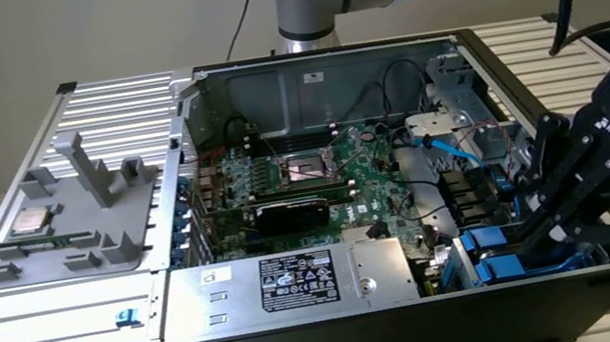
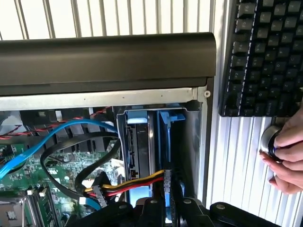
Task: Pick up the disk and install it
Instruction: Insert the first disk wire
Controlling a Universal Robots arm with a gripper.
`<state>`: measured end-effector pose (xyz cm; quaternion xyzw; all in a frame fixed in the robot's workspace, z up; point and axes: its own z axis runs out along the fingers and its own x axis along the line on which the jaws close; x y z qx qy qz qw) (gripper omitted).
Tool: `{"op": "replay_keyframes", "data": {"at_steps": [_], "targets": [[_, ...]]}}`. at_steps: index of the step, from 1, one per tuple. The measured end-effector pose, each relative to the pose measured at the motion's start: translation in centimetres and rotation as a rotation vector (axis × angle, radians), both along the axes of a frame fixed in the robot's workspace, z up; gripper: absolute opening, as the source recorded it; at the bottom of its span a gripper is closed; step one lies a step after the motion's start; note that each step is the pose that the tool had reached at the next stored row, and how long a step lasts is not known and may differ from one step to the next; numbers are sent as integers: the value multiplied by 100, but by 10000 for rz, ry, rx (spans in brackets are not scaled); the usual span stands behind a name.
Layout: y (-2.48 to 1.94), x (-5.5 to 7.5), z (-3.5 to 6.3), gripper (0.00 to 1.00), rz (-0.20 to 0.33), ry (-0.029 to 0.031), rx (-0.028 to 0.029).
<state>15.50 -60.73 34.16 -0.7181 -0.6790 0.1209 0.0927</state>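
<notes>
Two blue-framed slots at the near corner of the open computer case [image 1: 316,86], on the exterior view's right; seated on edge in one of them, the disk [image 2: 139,142], connector end showing, blue rails alongside, red, yellow and black wires [image 2: 137,182] crossing just in front. Poised right over that bay, the gripper [image 2: 162,210], pincer beside the disk's blue rail; cannot tell whether touching. Outside the case wall, a keyboard [image 2: 265,56] and a hand [image 2: 286,156] on a round knob [image 2: 271,139].
</notes>
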Motion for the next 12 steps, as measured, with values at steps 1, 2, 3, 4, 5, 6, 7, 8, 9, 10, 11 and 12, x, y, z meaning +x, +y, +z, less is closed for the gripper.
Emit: {"op": "replay_keyframes", "data": {"at_steps": [1,2,3,4,5,6,7,8,9,10,11,12], "targets": [[0,10,-2,16,0,18,41],[0,22,-3,16,0,42,71],[2,38,-3,16,0,90,80],[5,57,-3,16,0,155,81],[10,79,-3,16,-1,220,81],[13,101,-3,16,-1,279,81],[16,125,-3,16,-2,332,81],[20,150,-3,16,-2,380,81],[20,162,-3,16,-2,412,80],[21,163,-3,16,-1,414,81],[21,162,-3,16,-2,418,81],[21,162,-3,16,-3,421,81]]}}
